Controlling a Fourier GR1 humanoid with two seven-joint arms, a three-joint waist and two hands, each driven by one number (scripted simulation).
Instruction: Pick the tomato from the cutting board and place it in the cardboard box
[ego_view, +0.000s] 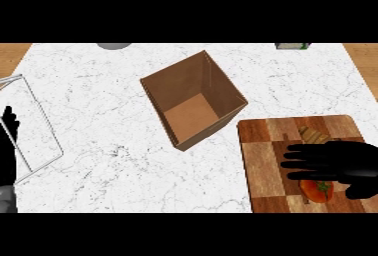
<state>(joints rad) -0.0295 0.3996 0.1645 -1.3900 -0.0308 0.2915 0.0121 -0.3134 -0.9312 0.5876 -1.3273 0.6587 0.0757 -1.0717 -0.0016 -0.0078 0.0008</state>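
Observation:
A red tomato (319, 191) lies on the wooden cutting board (267, 160) at the lower right, partly hidden. My right hand (341, 162) hovers over it, fingers straight and pointing left, open; the tomato peeks out under the palm between thumb and fingers. The open cardboard box (193, 100) stands at the counter's middle, up and left of the board, with nothing inside. My left hand (9, 122) rests at the far left edge, fingers up, open.
A wire-frame rack (33, 125) stands at the left next to my left hand. A small brown item (314, 135) lies on the board above my right hand. A grey round object (114, 45) and a dark item (292, 45) sit at the far edge.

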